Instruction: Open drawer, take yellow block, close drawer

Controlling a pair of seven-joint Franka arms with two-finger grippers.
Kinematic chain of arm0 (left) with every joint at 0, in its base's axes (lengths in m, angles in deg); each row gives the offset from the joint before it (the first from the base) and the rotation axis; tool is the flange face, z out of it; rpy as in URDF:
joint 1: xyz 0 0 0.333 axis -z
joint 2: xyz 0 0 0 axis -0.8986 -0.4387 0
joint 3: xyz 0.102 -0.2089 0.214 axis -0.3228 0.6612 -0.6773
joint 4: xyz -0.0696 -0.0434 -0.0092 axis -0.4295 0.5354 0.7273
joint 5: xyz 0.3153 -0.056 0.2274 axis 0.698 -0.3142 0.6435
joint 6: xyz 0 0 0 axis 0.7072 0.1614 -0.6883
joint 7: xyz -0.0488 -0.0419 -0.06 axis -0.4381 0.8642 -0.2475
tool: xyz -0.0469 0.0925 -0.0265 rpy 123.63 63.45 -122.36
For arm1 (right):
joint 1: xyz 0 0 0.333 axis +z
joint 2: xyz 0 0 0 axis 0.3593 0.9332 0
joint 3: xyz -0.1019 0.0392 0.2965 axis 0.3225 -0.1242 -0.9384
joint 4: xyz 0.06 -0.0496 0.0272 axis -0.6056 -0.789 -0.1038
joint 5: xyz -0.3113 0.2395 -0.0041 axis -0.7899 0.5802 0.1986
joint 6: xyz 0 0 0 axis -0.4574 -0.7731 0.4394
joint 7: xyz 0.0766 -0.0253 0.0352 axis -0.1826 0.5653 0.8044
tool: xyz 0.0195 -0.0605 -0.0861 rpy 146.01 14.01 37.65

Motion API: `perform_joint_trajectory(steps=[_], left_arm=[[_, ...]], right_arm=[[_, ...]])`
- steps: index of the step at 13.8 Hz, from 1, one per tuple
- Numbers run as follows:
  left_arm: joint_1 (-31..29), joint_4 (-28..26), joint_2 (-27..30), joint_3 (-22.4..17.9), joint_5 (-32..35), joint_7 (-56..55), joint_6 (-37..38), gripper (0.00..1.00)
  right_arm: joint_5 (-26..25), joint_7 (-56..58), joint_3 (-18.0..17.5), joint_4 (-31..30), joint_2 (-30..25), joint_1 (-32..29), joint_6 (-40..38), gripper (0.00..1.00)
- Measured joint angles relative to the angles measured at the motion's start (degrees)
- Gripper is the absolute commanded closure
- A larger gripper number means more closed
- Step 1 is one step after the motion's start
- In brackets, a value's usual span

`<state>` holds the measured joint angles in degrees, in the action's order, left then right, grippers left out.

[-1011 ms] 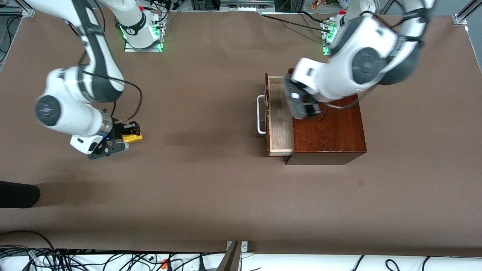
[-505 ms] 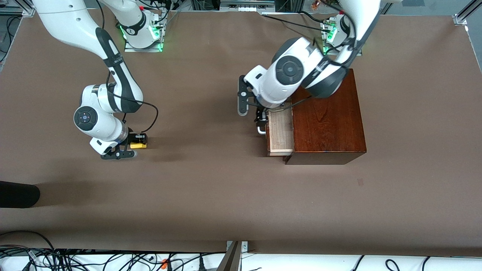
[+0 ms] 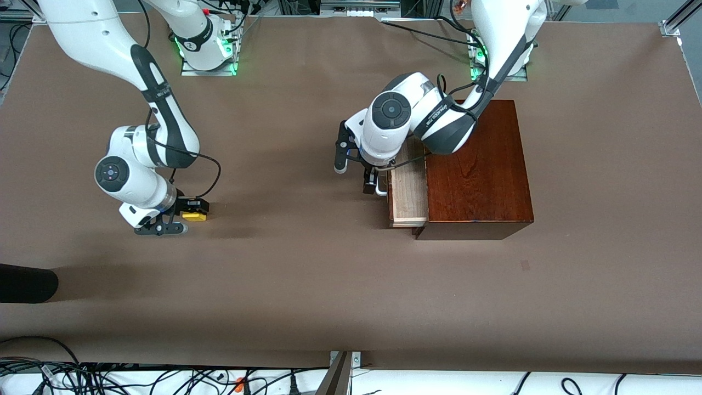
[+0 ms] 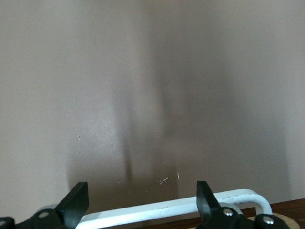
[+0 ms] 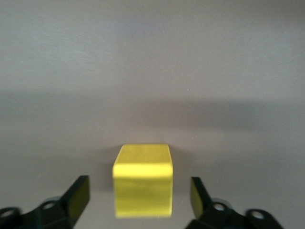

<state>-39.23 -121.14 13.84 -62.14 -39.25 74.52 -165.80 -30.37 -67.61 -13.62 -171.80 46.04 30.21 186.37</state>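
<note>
The yellow block (image 3: 195,216) rests on the brown table near the right arm's end. My right gripper (image 3: 191,210) is low over it and open. In the right wrist view the block (image 5: 143,179) sits between the fingers with a gap on each side of my right gripper (image 5: 140,199). The drawer (image 3: 409,198) stands partly open from the reddish-brown box (image 3: 477,175). My left gripper (image 3: 373,184) is open at the drawer's front. In the left wrist view the white handle (image 4: 162,209) runs between the fingers of my left gripper (image 4: 142,199).
A dark rounded object (image 3: 24,282) lies at the table's edge at the right arm's end, nearer the front camera. Cables (image 3: 109,378) run along the near edge. Bare table (image 3: 296,247) lies between the block and the box.
My left arm swung off the box top and came down to the drawer handle. My right gripper lowered the yellow block to the table and now stands open round it. The drawer has not moved.
</note>
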Motion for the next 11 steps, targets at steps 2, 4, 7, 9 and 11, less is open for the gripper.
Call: perform_joint_trajectory(steps=[2,4,7,9,11], left_arm=[[0.0,0.0,-0.2,0.3,0.8,0.1,0.0,0.0],[0.0,-0.1,-0.3,0.5,1.6,0.1,0.0,0.0],[0.0,-0.1,-0.5,0.5,1.7,0.1,0.3,0.0],[-0.3,0.0,-0.5,0.1,2.7,0.6,1.7,0.0],[-0.4,0.2,-0.6,0.2,2.7,1.0,2.0,0.0]], right_arm=[[0.0,0.0,-0.1,1.2,-6.3,0.0,-7.0,0.0],[0.3,0.0,-0.1,1.7,-14.2,0.0,-15.3,0.0],[1.9,0.0,-0.3,2.2,-24.8,0.0,-25.6,0.0],[1.9,0.0,-0.4,4.4,-28.4,0.0,-31.9,0.0],[1.9,0.0,-0.5,8.6,-28.7,0.0,-37.0,0.0]])
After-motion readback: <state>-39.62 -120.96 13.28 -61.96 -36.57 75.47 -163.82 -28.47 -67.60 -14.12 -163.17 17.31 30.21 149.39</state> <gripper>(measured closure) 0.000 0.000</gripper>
